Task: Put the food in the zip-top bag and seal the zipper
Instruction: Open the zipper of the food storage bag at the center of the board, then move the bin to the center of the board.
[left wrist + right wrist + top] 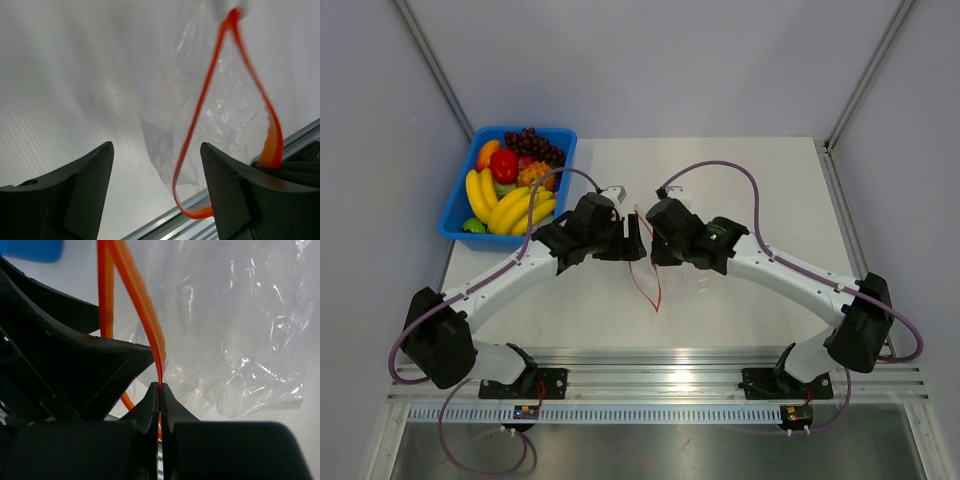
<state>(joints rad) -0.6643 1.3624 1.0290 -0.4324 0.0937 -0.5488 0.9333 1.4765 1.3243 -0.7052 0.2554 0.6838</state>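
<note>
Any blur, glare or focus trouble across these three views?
Top external: sharp and evenly lit, though the clear bag almost vanishes against the white table. Left wrist: the zipper looks soft and smeared. Right wrist: the right gripper is dark and out of focus; glare flecks the bag's crinkles.

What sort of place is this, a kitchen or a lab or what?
Most likely a robotics lab test cell, not a kitchen: two robot arms bolted to an aluminium rail, plain grey panel walls around a white table, and toy fruit in a blue tray.
</note>
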